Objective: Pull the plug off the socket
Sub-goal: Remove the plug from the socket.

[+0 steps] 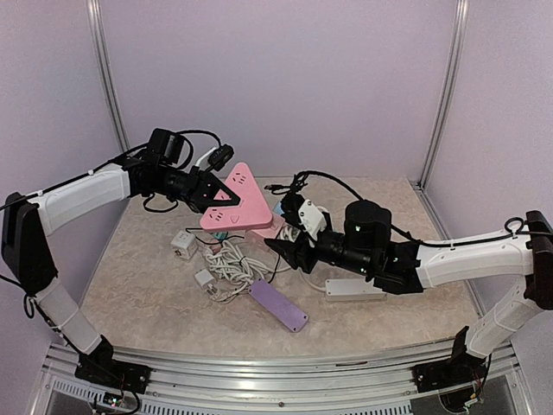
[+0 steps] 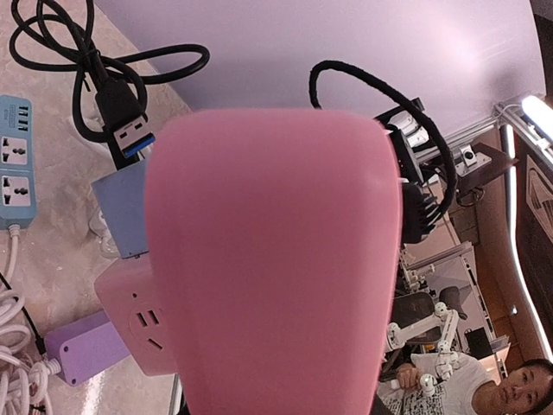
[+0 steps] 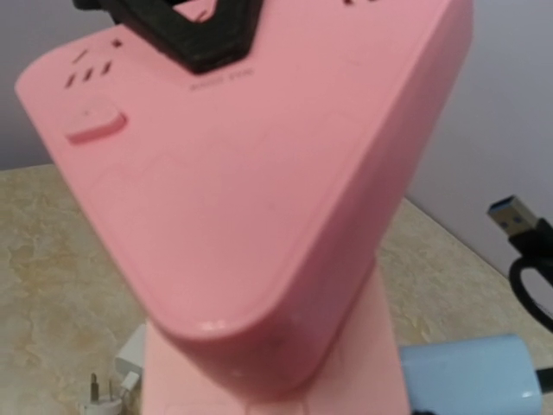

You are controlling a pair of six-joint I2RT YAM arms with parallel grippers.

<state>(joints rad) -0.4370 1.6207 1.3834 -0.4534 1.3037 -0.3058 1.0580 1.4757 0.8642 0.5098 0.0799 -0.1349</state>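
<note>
Two robot arms meet over a cluttered, mottled surface [image 1: 147, 285]. The left tool [image 1: 210, 192] is pressed together on a pink socket [image 1: 242, 203], a rounded triangular body held tilted and raised off the surface. The right wrist view shows the left tool's black fingers [image 3: 216, 35] clamped on the socket's top face. The right tool [image 1: 281, 246] sits raised, just beside the socket's lower corner. Its jaws are spread partway, most likely stopped by something, though its own camera is filled by pink plastic. In the overhead view the socket lies at about ten o'clock from the right tool, near it, though contact is unclear. A second pink piece [image 2: 138, 316] with outlet holes sits under the raised body. A light blue block [image 3: 467, 380] rests against that piece, at about four o'clock from the socket in the right wrist view. The second pink piece looks like the likeliest plug, though its seat is hidden. To do the step well, the left tool should probably hold the socket steady as an anchor. The right tool would then close squarely on the plug's body, not its cord, and draw straight along the pins' axis without twisting. A slanted pull could bind the pins or wrench the socket out of the left grip.
</note>
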